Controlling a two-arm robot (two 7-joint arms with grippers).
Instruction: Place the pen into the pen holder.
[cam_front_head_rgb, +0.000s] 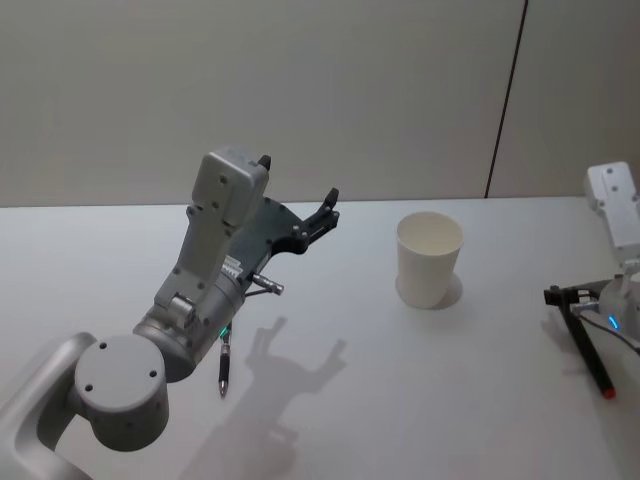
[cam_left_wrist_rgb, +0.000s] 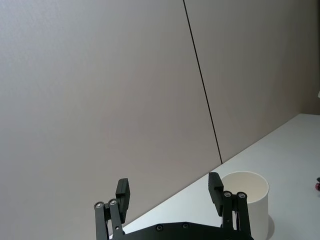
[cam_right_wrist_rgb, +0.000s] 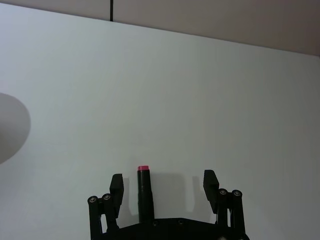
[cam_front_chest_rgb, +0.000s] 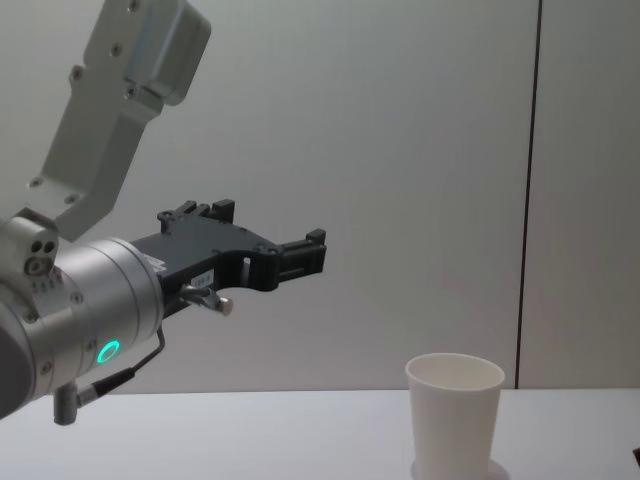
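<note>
The pen (cam_right_wrist_rgb: 144, 192) is black with a red end. It lies flat on the white table between the fingers of my right gripper (cam_right_wrist_rgb: 164, 181), which stands open around it without closing on it. In the head view the pen (cam_front_head_rgb: 592, 357) and right gripper (cam_front_head_rgb: 565, 297) are at the table's right edge. The pen holder (cam_front_head_rgb: 430, 260) is a plain white paper cup standing upright and empty at centre right, also seen in the chest view (cam_front_chest_rgb: 455, 420) and the left wrist view (cam_left_wrist_rgb: 247, 200). My left gripper (cam_front_head_rgb: 298, 180) hangs open and empty in the air, left of the cup.
The white table (cam_front_head_rgb: 380, 400) runs back to a grey wall with a dark vertical seam (cam_front_head_rgb: 505, 100). My raised left arm (cam_front_head_rgb: 215, 260) casts a shadow on the table. A thin dark stick-like piece (cam_front_head_rgb: 224, 366) shows under its wrist; I cannot tell what it is.
</note>
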